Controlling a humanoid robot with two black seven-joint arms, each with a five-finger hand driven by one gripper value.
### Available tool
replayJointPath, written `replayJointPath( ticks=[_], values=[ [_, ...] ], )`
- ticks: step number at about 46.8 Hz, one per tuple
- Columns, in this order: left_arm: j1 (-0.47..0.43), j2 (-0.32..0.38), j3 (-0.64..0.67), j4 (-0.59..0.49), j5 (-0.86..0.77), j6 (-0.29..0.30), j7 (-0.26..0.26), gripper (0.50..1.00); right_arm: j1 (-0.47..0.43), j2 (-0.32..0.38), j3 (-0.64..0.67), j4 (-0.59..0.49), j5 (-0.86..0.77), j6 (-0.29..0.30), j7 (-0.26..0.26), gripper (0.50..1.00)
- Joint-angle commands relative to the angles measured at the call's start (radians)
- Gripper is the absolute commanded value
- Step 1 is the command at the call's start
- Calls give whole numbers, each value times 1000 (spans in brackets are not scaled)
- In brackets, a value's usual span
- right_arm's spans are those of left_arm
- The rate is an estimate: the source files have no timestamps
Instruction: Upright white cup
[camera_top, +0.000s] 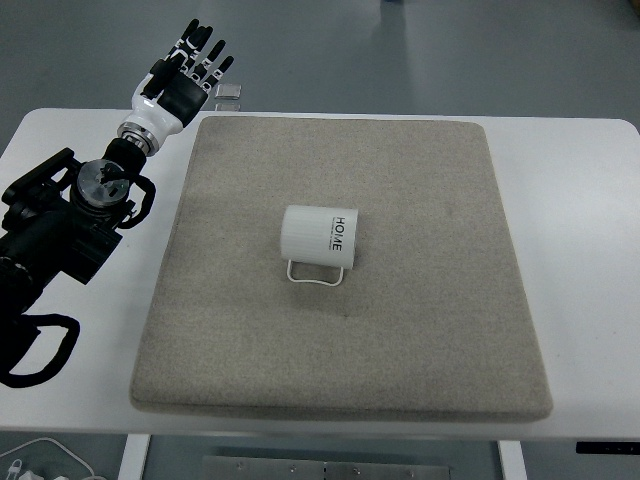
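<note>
Sideways on the grey mat (420, 330), white cup (318, 240); left hand (185, 75) empty, fingers spread.

Left arm in from the left edge, its hand (187, 68) raised, fingers spread, empty.

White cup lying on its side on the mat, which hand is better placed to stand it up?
Left. The left hand is over the table's far left, fingers spread; no right hand is in view. The cup lies mid-mat.
</note>
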Motion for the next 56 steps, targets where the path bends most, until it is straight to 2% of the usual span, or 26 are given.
replayJointPath(
  ticks=[1, 28, 37, 43, 48, 56],
  values=[
    [0, 1, 0, 0, 0, -6, 0, 1000, 0, 0, 0, 0, 0, 0, 0, 930],
    [-9, 20, 3, -8, 0, -12, 1, 1000, 0, 0, 0, -1, 0, 0, 0, 930],
    [-9, 51, 14, -29, -2, -12, 1, 1000, 0, 0, 0, 0, 0, 0, 0, 930],
    [-3, 61, 54, -69, 11, 5, 1, 1000, 0, 0, 0, 0, 0, 0, 0, 930],
    [-8, 78, 103, -98, 12, -3, 1, 1000, 0, 0, 0, 0, 0, 0, 0, 930],
    [-17, 135, 141, -185, 20, -9, 0, 1000, 0, 0, 0, 0, 0, 0, 0, 930]
  ],
)
